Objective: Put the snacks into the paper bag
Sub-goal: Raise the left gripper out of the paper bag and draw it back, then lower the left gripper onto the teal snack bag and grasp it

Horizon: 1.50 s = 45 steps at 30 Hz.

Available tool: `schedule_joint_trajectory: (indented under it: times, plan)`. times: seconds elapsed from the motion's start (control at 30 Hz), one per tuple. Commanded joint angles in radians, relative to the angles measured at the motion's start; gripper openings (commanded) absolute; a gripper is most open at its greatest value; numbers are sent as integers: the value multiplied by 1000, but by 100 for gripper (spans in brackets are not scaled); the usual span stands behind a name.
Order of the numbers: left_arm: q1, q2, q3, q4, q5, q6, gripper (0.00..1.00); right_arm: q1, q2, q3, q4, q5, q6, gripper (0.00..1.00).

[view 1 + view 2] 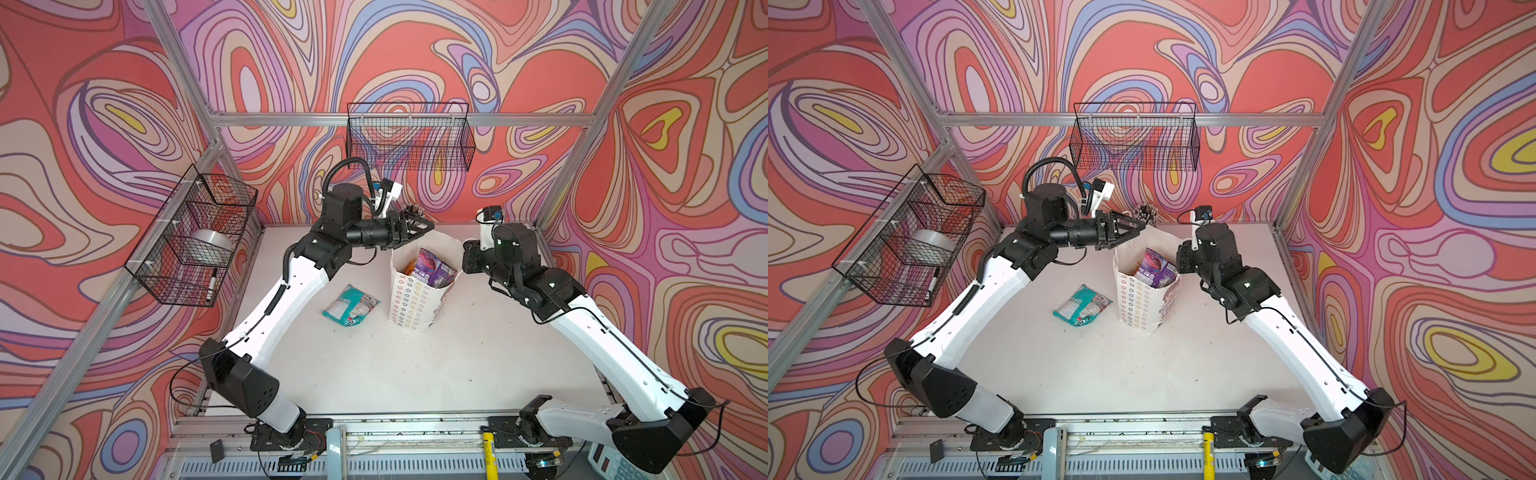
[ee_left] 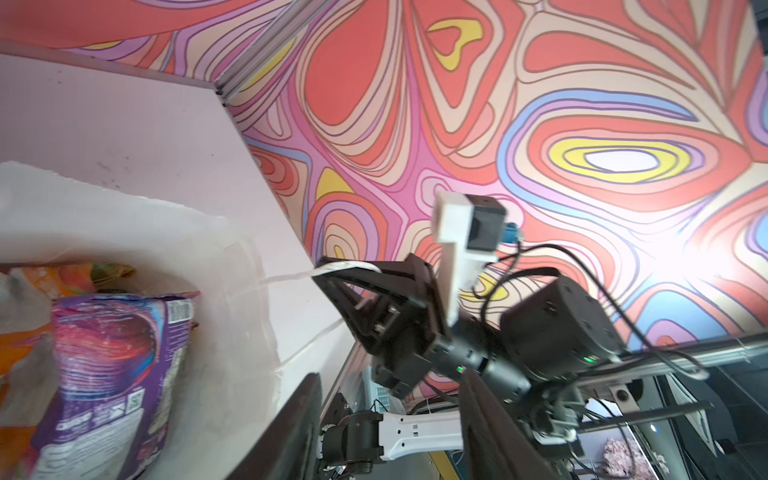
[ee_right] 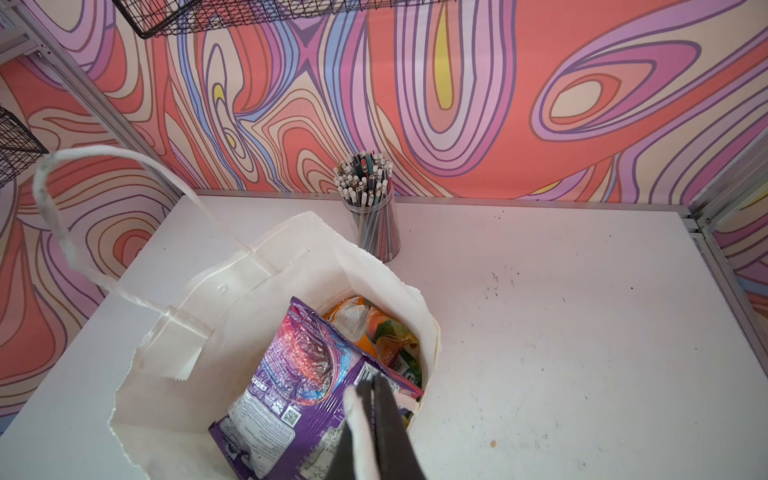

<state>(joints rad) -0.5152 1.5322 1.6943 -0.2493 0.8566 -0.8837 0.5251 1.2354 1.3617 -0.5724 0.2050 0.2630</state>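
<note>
Pinching the paper bag [image 3: 174, 407] by its handle [image 2: 353, 267], the right gripper [image 2: 332, 276] is closed, plain only in wrist views; above the bag, the left gripper [image 1: 424, 227] hangs part open, empty.

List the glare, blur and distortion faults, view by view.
Left wrist: glare whites out part of the wall, and the paper bag close to the lens is soft. Right wrist: the right claw is a blurred mass; the pencil cup is sharp. Both top views: wide-angle lens splays the frame posts.
</note>
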Motion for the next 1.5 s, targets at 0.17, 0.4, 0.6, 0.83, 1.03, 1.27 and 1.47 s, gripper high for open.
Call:
schedule_joint_trajectory:
  times: [0.17,0.4,0.6,0.83,1.03,1.27,1.47]
  plan:
    - [-6,-190,-3,-436,-412,280,68,1,15,26,40,17,-17,0]
    - [1,-326,-207,-577,-778,317,100,-57,29,51,39,-80,11,0]
    - [14,-394,-368,-607,-958,266,100,-63,103,152,5,-48,19,0]
    - [92,-332,-563,-562,-888,174,100,-66,110,173,-5,-19,19,0]
    - [177,-217,-682,-449,-768,79,100,-68,74,125,8,-39,18,0]
    - [241,-73,-706,-371,-727,18,100,-68,45,74,45,-63,6,0]
    - [269,15,-712,-294,-693,-26,100,-68,33,57,60,-64,1,0]
